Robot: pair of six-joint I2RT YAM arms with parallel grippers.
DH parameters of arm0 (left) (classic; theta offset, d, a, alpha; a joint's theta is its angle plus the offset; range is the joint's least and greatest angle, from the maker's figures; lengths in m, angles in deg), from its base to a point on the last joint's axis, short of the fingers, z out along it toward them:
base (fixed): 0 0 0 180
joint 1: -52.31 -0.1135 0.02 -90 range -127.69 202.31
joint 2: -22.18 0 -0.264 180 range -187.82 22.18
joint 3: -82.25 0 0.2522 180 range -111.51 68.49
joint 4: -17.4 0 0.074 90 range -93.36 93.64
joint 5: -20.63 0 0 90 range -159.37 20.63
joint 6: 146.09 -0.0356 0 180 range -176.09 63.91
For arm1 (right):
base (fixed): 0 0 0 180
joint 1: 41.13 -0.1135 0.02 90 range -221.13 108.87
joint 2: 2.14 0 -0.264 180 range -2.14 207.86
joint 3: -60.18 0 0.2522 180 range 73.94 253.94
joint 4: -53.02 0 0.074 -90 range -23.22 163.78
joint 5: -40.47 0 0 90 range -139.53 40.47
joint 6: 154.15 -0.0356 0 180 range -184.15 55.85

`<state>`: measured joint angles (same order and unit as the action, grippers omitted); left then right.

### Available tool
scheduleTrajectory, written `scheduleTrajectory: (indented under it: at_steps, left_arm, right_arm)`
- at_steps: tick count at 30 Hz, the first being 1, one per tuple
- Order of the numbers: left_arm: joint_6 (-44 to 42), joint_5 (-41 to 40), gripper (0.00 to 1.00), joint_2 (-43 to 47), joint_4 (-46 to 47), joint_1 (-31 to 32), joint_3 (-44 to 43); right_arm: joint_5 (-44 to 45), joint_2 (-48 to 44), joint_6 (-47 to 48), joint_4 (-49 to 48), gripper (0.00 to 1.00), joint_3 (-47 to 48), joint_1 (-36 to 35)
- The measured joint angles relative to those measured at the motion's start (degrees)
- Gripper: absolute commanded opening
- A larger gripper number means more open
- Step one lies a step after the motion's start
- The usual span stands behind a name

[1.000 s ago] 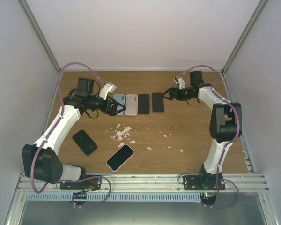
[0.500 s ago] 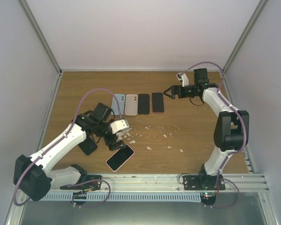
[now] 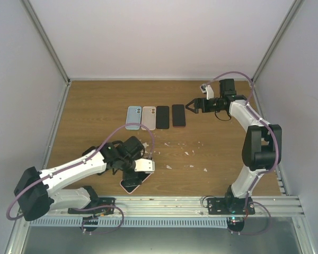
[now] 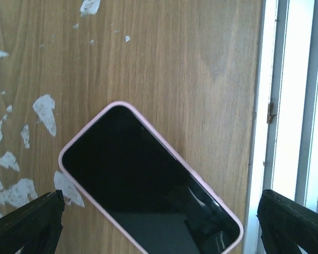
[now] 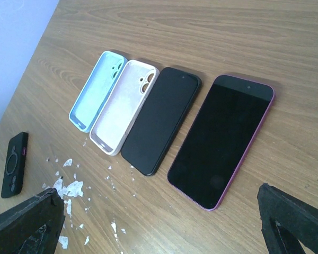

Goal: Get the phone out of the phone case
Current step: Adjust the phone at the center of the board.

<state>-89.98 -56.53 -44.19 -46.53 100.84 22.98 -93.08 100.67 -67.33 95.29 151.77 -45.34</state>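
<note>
Phone (image 4: pixel 148 185), one, in its pink case, lay face up near the table's (image 3: pixel 228 159) front edge, under the left gripper (image 3: pixel 133 174), jaws wide and empty; a second earlier that gripper hovered at the far row. One black case (image 5: pixel 14 164) lay left. Farther stood four in a row: blue case (image 5: pixel 98 90), pale case (image 5: pixel 124 106), black phone (image 5: pixel 161 119), purple phone (image 5: pixel 222 140). The right gripper (image 3: pixel 191 105), spread and empty, had barely shifted.

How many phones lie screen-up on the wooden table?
3: black phone and purple-edged phone adjacent in far row; pink-cased phone near front edge. Left arm may hide more.
</note>
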Motion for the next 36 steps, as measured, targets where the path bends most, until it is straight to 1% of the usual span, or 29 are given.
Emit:
scheduleTrajectory:
  at_steps: [8, 14, 24, 32, 36]
  left_arm:
    - [-0.3, -4.4, 0.99, -4.0, 3.7, 8.2, 0.4]
    - [-1.6, -9.5, 0.99, -4.9, 6.9, 12.3, 5.1]
    - [-3.0, -17.8, 0.99, -6.1, 13.7, 14.2, 9.5]
    - [-4.7, -21.3, 0.99, -5.6, 16.8, 14.5, 11.6]
    - [-5.8, -22.8, 0.99, -4.9, 17.8, 13.4, 12.2]
  right_arm:
    - [0.0, -0.4, 0.4, 0.0, 0.99, -0.5, 0.0]
    - [0.0, -1.0, 0.7, 0.0, 1.00, -0.7, 0.0]
    - [0.0, -1.2, 1.0, 0.0, 0.99, -0.7, 0.0]
    - [0.0, -1.2, 1.0, 0.0, 1.00, -1.1, 0.0]
    - [0.0, -1.2, 1.0, 0.0, 1.00, -1.1, 0.0]
